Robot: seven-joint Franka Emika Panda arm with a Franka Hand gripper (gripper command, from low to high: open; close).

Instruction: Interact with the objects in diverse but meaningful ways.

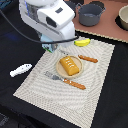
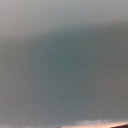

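Note:
In the exterior view my arm leans over the back left corner of the placemat (image 1: 65, 87). Its body hides the gripper (image 1: 50, 46), so I cannot tell how the fingers stand. A sliver of pale blue cup (image 1: 46, 49) shows just under the hand. The orange ridged bread block (image 1: 70, 65) lies on a small tan plate (image 1: 59, 70) mid-mat. The yellow banana (image 1: 82, 42) rests at the mat's far edge. Off the mat, on the exterior view's left, lies the white fish (image 1: 20, 70). The grey pot (image 1: 90, 14) stands at the back. A blurred teal-grey surface fills the wrist view.
A fork (image 1: 65, 80) with an orange handle lies in front of the plate. An orange-handled knife (image 1: 88, 58) lies beside the plate, on the exterior view's right. A beige bowl (image 1: 123, 17) sits on the brown board at the back right. Black cloth covers the table.

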